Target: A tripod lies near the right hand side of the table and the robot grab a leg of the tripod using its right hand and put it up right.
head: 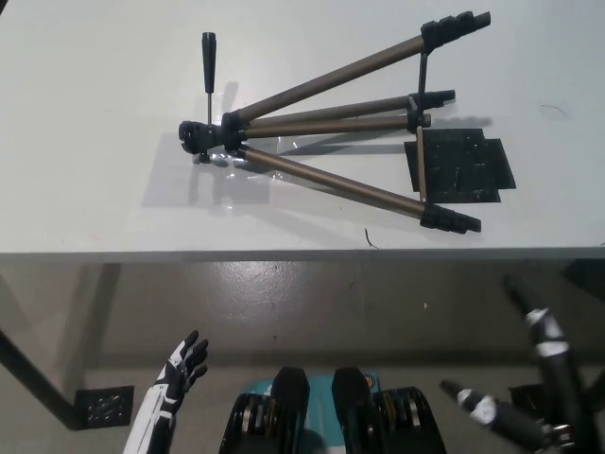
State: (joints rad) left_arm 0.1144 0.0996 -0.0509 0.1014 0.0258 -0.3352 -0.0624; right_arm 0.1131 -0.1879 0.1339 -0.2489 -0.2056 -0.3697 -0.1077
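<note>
My left robot hand [180, 371] hangs below the surface [85, 142] edge, fingers spread and holding nothing. The tripod [321, 132] lies flat on the surface, well ahead of my right robot hand [534, 364], its legs splayed. This one is also released, fingers apart.

The bronze-brown metal tripod with black plastic feet and head [326, 128] is showing against the plain white table top [95, 142]. A flat black patch [468, 165] is lying beside it. The white left hand with black fingers [180, 369] is contrasting with the black right hand banded in white [529, 378].
</note>
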